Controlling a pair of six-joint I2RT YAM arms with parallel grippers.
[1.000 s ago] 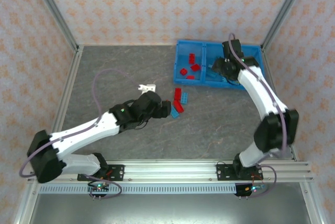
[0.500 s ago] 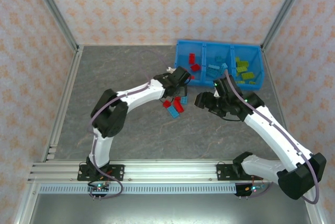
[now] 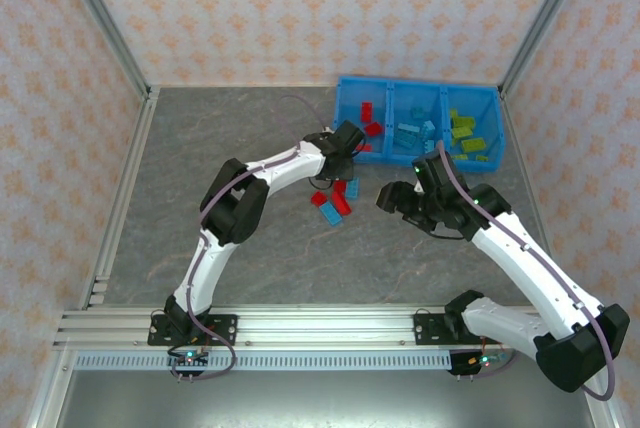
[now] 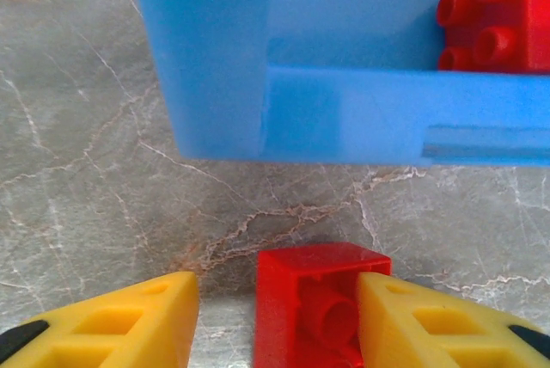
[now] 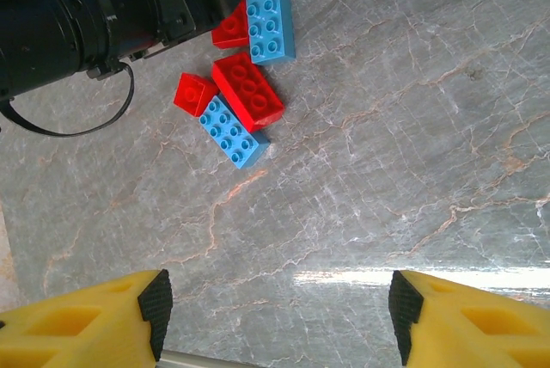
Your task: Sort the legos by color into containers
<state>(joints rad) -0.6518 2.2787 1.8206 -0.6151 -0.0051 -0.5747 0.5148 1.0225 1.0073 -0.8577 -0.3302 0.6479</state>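
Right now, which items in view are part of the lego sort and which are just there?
Job:
- loose legos beside the bin, red and light blue
- red lego between the open left gripper's fingers
- blue bin, three compartments, with sorted legos inside

Not the job:
- purple cable on the left arm
- aluminium rail at the near edge
- patterned walls

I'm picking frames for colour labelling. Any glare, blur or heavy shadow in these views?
Right wrist: a white glare band on the table near the bottom edge; the bricks are sharp. Left wrist: the bin is slightly soft at close range, and the red brick casts a faint shadow. Top view: even light, no glare.
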